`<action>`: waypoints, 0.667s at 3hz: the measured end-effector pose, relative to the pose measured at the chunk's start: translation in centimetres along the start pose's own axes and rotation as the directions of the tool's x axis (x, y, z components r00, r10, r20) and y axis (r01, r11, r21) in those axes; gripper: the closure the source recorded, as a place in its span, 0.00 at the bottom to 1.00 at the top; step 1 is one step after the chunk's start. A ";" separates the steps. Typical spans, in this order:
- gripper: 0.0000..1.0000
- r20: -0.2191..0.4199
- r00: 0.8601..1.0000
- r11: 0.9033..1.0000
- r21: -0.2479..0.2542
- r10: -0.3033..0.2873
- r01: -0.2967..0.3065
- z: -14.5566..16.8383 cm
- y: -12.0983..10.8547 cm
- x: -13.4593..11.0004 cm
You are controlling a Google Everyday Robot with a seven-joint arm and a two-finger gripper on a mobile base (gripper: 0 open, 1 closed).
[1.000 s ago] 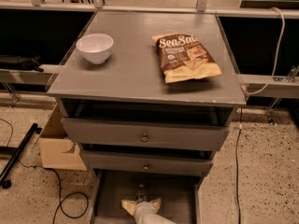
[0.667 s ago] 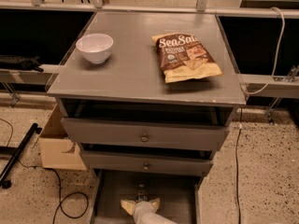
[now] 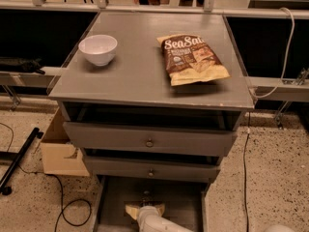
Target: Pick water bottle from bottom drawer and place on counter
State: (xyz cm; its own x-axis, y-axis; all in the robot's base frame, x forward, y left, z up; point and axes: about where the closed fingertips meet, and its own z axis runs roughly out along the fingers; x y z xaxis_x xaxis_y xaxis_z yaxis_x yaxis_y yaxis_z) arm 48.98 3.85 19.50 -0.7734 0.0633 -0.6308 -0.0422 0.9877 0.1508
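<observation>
Bottom drawer (image 3: 181, 204) stands open, hand (image 3: 145, 210) inside, under grey counter (image 3: 145, 76).

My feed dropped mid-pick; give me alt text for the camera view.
The gripper reaches down into the open bottom drawer of a grey cabinet; the water bottle can just be made out there. On the counter sit a white bowl at left and a chip bag at right.

My white arm (image 3: 161, 224) comes in from the bottom edge, and its wrist ends in the gripper (image 3: 145, 210), held low and pointing forward.
</observation>
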 end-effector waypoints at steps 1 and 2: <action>0.00 -0.036 0.999 1.000 -0.028 0.012 -0.013 0.6 0.1 2.2; 0.00 -0.046 0.999 0.999 -0.029 0.012 -0.013 1.0 0.1 2.5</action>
State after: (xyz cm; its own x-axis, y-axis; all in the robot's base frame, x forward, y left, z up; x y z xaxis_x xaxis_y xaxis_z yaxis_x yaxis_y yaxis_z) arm 47.69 4.30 17.16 -0.8020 0.0685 -0.5934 -0.0500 0.9822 0.1810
